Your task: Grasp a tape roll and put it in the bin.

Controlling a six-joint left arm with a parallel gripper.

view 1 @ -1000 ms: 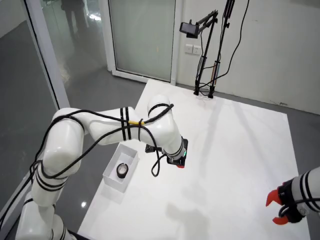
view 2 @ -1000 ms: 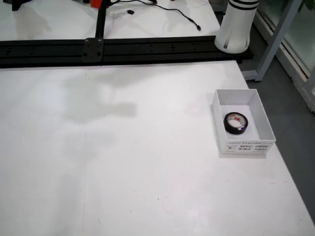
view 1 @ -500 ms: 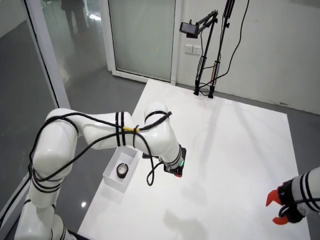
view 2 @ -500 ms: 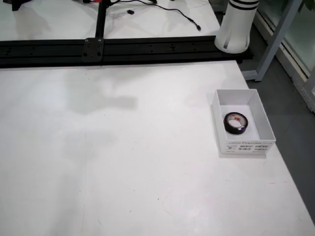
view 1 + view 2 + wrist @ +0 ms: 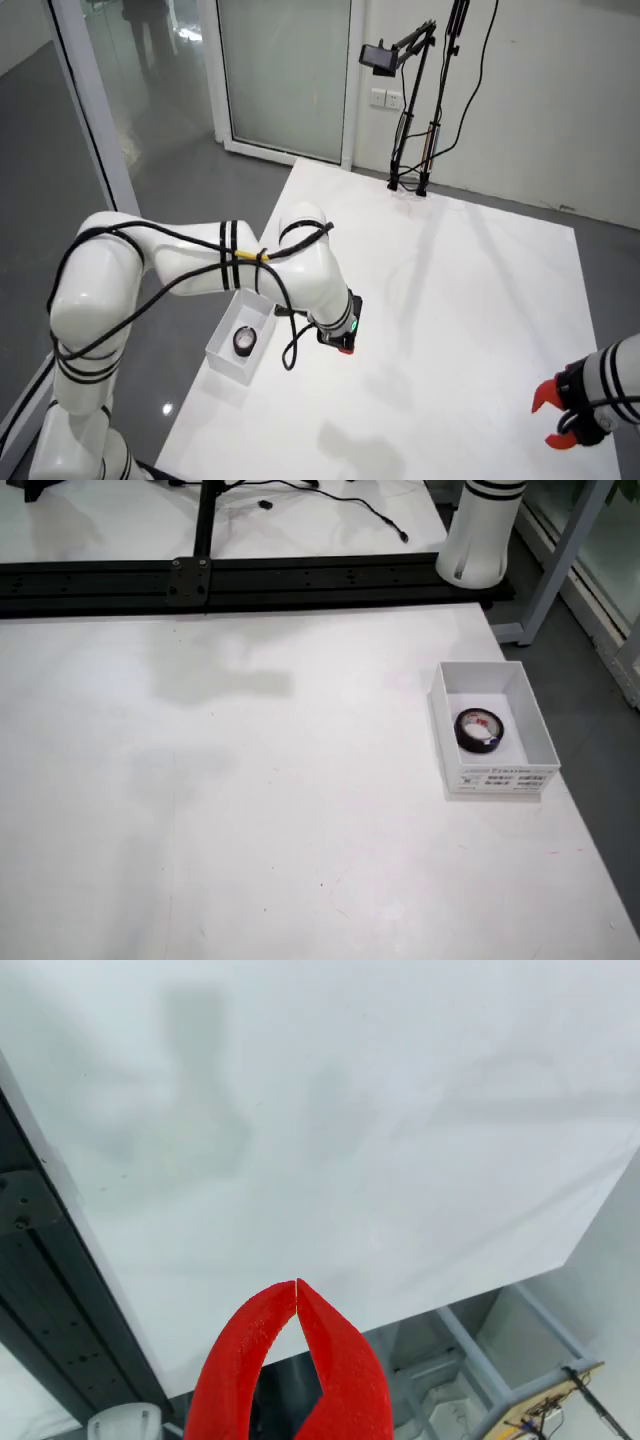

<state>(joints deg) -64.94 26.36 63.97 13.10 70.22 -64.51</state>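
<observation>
The red gripper (image 5: 297, 1290) has its tips pressed together on nothing, above bare table (image 5: 300, 810). The tape roll (image 5: 479, 731) already lies inside the white bin (image 5: 545, 742), so the likeliest mishap I'd guess is the elbow clipping that bin. The arm (image 5: 200, 270) is held high, wrist well clear of the bin.

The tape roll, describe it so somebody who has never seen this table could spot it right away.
Start with the big white table in the view from above and go to its right edge, where a small white open box sits. The tape roll lies flat inside it, a black ring and the only dark thing in the box.
</observation>
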